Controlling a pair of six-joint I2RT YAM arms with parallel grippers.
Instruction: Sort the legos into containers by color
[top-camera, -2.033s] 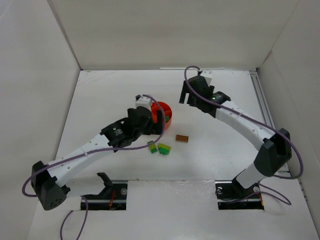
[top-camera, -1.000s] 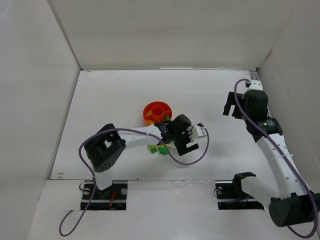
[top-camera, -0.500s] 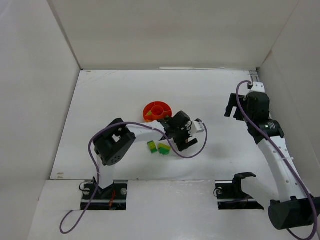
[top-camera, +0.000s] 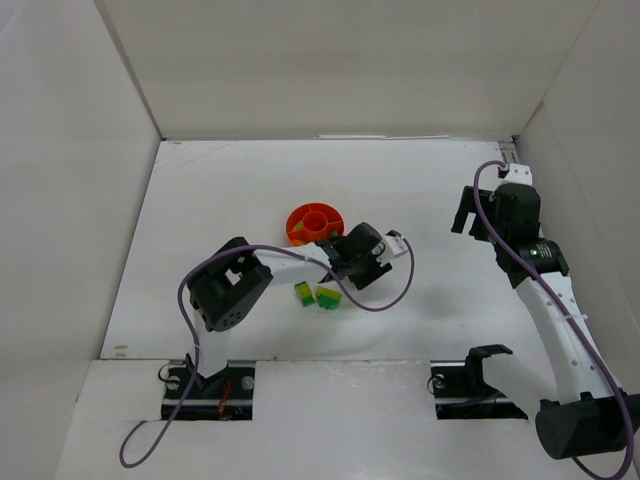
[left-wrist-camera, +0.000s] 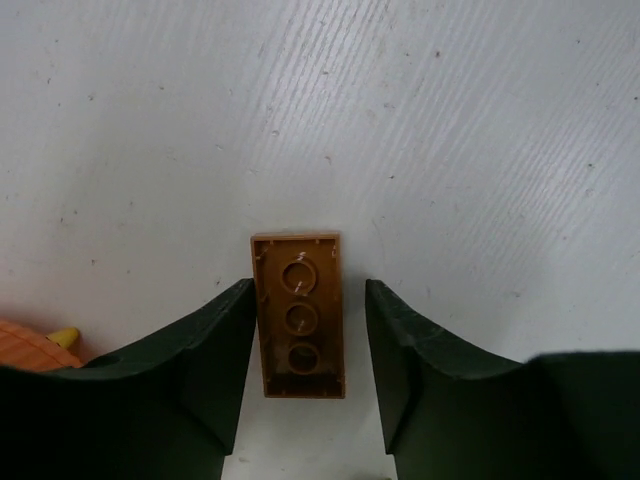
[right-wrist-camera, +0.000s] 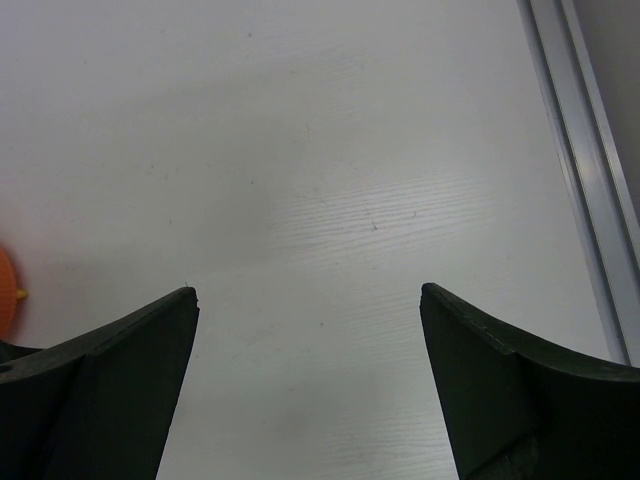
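A brown lego lies hollow side up on the white table, between the fingers of my left gripper. The left finger touches its side and a narrow gap shows at the right finger. In the top view this gripper sits just right of the round orange dish and hides the brown lego. Two green-and-yellow legos lie in front of the dish. My right gripper hangs open and empty at the far right, over bare table in its wrist view.
White walls enclose the table on three sides. A metal rail runs along the right edge. The left arm's purple cable loops beside the gripper. The dish's orange rim, with a yellow piece in it, shows at the left wrist view's edge.
The left gripper's jaws have narrowed around the brown lego, and the wrist has moved well down and across to it. The right arm has swung to the far right.
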